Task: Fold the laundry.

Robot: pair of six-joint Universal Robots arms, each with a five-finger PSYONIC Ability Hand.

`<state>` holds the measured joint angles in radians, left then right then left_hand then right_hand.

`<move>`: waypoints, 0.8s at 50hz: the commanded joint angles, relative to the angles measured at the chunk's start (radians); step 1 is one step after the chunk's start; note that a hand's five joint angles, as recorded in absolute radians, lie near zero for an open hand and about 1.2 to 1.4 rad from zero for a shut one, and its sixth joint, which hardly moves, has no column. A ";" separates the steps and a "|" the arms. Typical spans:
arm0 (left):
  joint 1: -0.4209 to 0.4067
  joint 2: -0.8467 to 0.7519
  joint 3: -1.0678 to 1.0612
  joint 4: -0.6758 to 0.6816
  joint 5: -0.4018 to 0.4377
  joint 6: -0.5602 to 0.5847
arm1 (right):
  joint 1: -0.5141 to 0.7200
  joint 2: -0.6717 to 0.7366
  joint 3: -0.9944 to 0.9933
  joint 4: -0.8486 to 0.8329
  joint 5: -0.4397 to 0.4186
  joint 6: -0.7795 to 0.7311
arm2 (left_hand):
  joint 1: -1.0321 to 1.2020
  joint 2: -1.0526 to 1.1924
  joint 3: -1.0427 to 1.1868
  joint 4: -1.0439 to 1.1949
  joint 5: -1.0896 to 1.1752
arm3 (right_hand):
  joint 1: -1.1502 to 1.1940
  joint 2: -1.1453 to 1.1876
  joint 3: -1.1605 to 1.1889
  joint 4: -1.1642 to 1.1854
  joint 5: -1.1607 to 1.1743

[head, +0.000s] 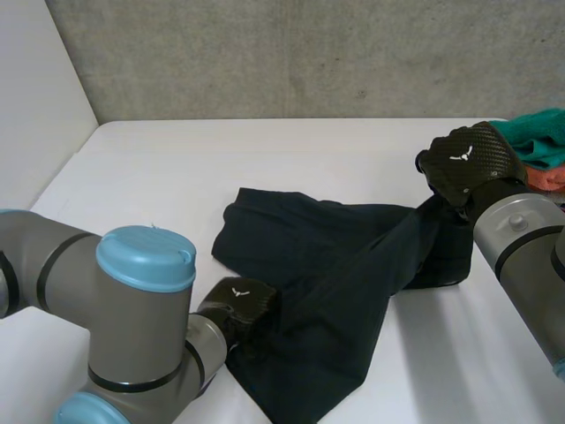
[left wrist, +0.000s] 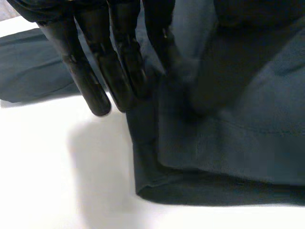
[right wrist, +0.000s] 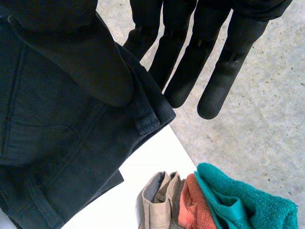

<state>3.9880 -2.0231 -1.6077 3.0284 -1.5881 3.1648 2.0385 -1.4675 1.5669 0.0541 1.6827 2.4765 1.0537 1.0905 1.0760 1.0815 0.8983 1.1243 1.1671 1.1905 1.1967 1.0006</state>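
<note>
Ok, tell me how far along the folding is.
Done, apparently: a pile of cloths sits beside the right hand. In hand: the dark trousers, right hand pinching the raised waistband, left hand pinching an edge. Left: no neat fold yet; they lie spread and twisted.

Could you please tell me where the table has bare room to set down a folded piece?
The widest bare table lies between the back wall and the dark trousers. A smaller patch lies in front, between the trousers and the right arm. Crowded: the far right, where the right hand is beside the towel pile, and around the left hand.
</note>
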 commanded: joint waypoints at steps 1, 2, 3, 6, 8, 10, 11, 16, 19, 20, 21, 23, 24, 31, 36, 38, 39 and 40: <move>-0.015 -0.014 0.011 0.003 -0.035 0.001 | -0.003 -0.031 0.007 0.000 -0.001 -0.001 | 0.343 0.306 0.320 0.315 0.323 | 0.272 0.229 0.206 0.200 0.221; -0.015 -0.006 0.011 -0.002 -0.044 0.001 | -0.003 -0.039 0.008 0.001 -0.003 -0.001 | 0.343 0.306 0.320 0.315 0.323 | 0.272 0.229 0.206 0.200 0.221; -0.015 -0.002 0.011 -0.003 -0.055 0.001 | -0.003 -0.045 0.010 0.004 -0.003 -0.002 | 0.343 0.306 0.320 0.315 0.323 | 0.272 0.229 0.206 0.200 0.221; -0.010 0.062 0.011 -0.017 -0.098 0.015 | -0.004 -0.080 0.019 0.012 0.000 -0.011 | 0.343 0.306 0.320 0.315 0.323 | 0.272 0.229 0.206 0.200 0.221; 0.000 0.165 0.003 -0.035 -0.112 0.021 | -0.008 -0.120 0.027 0.027 -0.001 -0.014 | 0.343 0.306 0.320 0.315 0.323 | 0.272 0.229 0.206 0.200 0.221; 0.008 0.228 0.003 -0.049 -0.112 0.027 | -0.014 -0.151 0.033 0.039 -0.005 -0.016 | 0.343 0.306 0.320 0.315 0.323 | 0.272 0.229 0.206 0.200 0.221; 0.014 0.254 0.005 -0.057 -0.112 0.030 | -0.023 -0.177 0.035 0.055 -0.009 -0.019 | 0.343 0.306 0.320 0.315 0.323 | 0.272 0.229 0.206 0.200 0.221; 0.078 0.401 0.017 -0.069 -0.107 0.064 | -0.057 -0.206 0.033 0.076 -0.057 -0.031 | 0.343 0.306 0.320 0.315 0.323 | 0.272 0.229 0.206 0.200 0.221; 0.103 0.449 0.029 -0.080 -0.107 0.087 | -0.070 -0.209 0.033 0.078 -0.087 -0.028 | 0.343 0.306 0.320 0.315 0.323 | 0.272 0.229 0.206 0.200 0.221; 0.105 0.457 0.034 -0.082 -0.107 0.093 | -0.072 -0.209 0.033 0.079 -0.092 -0.028 | 0.343 0.306 0.320 0.315 0.323 | 0.272 0.229 0.206 0.200 0.221; 0.105 0.465 0.040 -0.082 -0.108 0.098 | -0.077 -0.212 0.031 0.081 -0.097 -0.028 | 0.343 0.306 0.320 0.315 0.323 | 0.272 0.229 0.206 0.200 0.221; 0.108 0.478 0.070 -0.092 -0.110 0.122 | -0.077 -0.227 0.022 0.092 -0.098 -0.027 | 0.343 0.306 0.320 0.315 0.323 | 0.272 0.229 0.206 0.200 0.221; 0.108 0.484 0.084 -0.097 -0.112 0.133 | -0.078 -0.237 0.016 0.096 -0.101 -0.024 | 0.343 0.306 0.320 0.315 0.323 | 0.272 0.229 0.206 0.200 0.221; 0.117 0.627 0.328 -0.111 -0.122 0.224 | -0.070 -0.315 -0.154 0.110 -0.094 -0.014 | 0.343 0.306 0.320 0.315 0.323 | 0.272 0.229 0.206 0.200 0.221; 0.144 0.635 0.439 -0.108 -0.116 0.236 | -0.064 -0.309 -0.263 0.128 -0.084 -0.016 | 0.343 0.306 0.320 0.315 0.323 | 0.272 0.229 0.206 0.200 0.221; 0.163 0.615 0.440 -0.106 -0.115 0.238 | -0.077 -0.297 -0.289 0.156 -0.086 -0.017 | 0.343 0.306 0.320 0.315 0.323 | 0.272 0.229 0.206 0.200 0.221; 0.168 0.607 0.440 -0.103 -0.113 0.238 | -0.077 -0.284 -0.297 0.165 -0.089 -0.018 | 0.343 0.306 0.320 0.315 0.323 | 0.272 0.229 0.206 0.200 0.221; 0.171 0.598 0.440 -0.100 -0.113 0.236 | -0.078 -0.248 -0.306 0.180 -0.095 -0.016 | 0.343 0.306 0.320 0.315 0.323 | 0.272 0.229 0.206 0.200 0.221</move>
<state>4.1279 -1.3909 -1.1978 2.9190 -1.7062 3.4014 1.9697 -1.7773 1.3251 0.1859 1.5949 2.4614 1.1330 1.1961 1.1927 1.1976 0.9987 1.1245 1.1671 1.1914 1.2005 1.0006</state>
